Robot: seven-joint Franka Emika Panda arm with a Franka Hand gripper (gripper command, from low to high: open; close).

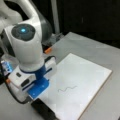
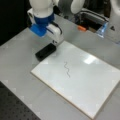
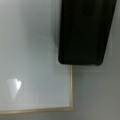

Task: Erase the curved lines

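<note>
Black eraser (image 3: 85, 32) under gripper (image 2: 55, 42); curve lines (image 2: 67, 69) unerased on whiteboard (image 2: 85, 82)

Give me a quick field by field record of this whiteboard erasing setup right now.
surface: grey table
board: white board lying flat, wood-coloured edge
curve lines: one thin dark squiggle near the board's middle, intact in both front views
eraser: black block eraser at the board's corner, partly on the table
gripper: gripper directly above the eraser's end; contact cannot be told
wrist view: eraser over the board's edge
</note>
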